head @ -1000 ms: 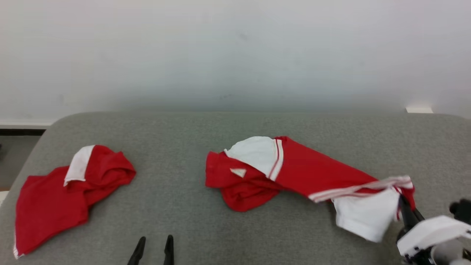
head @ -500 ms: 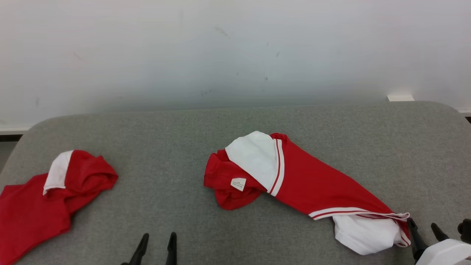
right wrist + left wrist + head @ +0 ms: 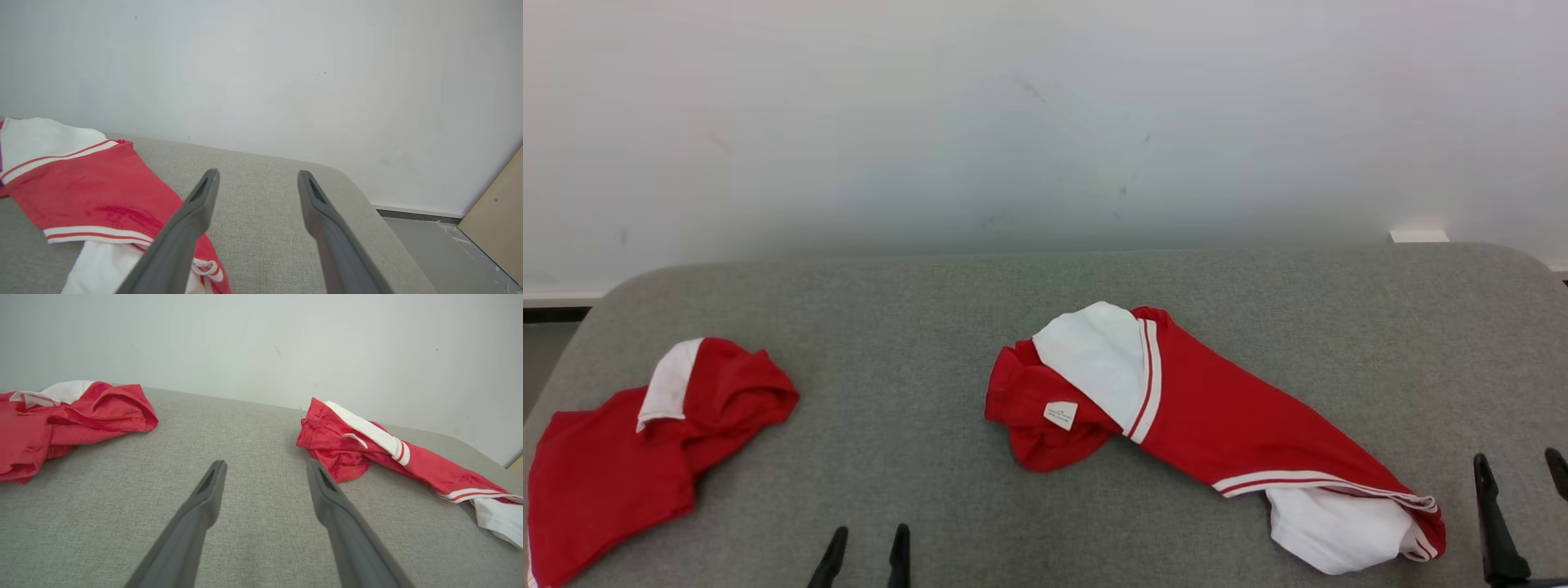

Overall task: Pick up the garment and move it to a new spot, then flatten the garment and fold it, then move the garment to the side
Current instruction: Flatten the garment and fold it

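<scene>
From the head view, the garment (image 3: 1217, 416) is lying twisted into a long roll on the grey table (image 3: 931, 327). Its white-sleeved end is sitting just left of the right gripper (image 3: 1516, 459), whose fingers are standing apart and holding nothing. The left gripper (image 3: 871, 531) is likewise spread and empty, with the crumpled red end lying ahead and to its right. Flattening looks like the step in hand. Each gripper should be pinching one layer at its near end and drawing outward. A second red garment (image 3: 645, 457) is lying well to the left gripper's left.

The left wrist view is showing the crumpled end's stacked folds from low down.

The right wrist view is showing the table's rounded corner just ahead and to the right of that gripper, with the floor (image 3: 412, 237) beyond, so outward pulls should be staying short.
</scene>
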